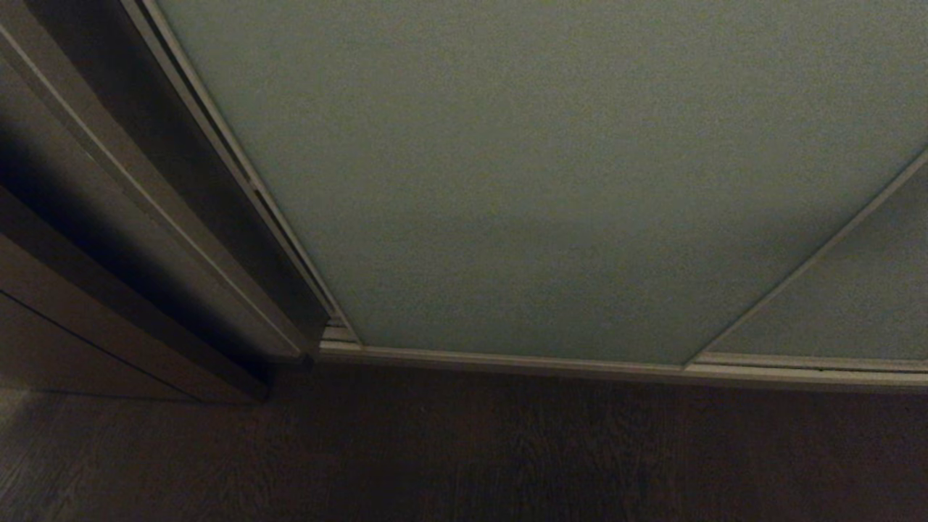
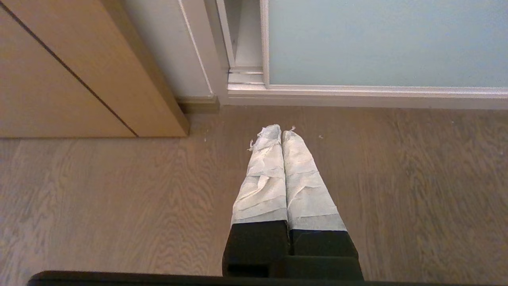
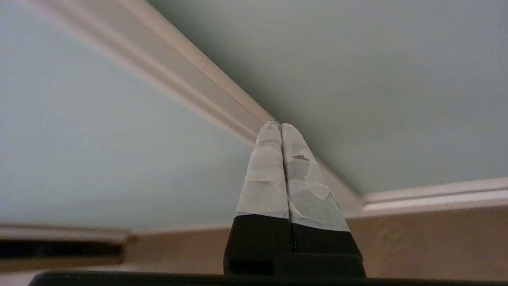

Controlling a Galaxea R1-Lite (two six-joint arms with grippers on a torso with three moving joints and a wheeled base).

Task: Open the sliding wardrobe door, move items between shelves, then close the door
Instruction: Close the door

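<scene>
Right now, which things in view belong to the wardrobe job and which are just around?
Job:
- sliding wardrobe door, slightly open
- floor rail
- right gripper, shut, tips at the door's frame strip

Just around:
- wooden floor
- wooden panel
- left gripper, shut, parked above the floor

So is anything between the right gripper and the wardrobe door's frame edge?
Nothing visible: in its wrist view the shut right gripper points straight at the slim frame strip of the sliding wardrobe door.

A wood-grain floor (image 2: 119, 206) runs below. A tan wooden cabinet (image 2: 59, 79) stands on it, beside a white wall (image 2: 158, 47).
</scene>
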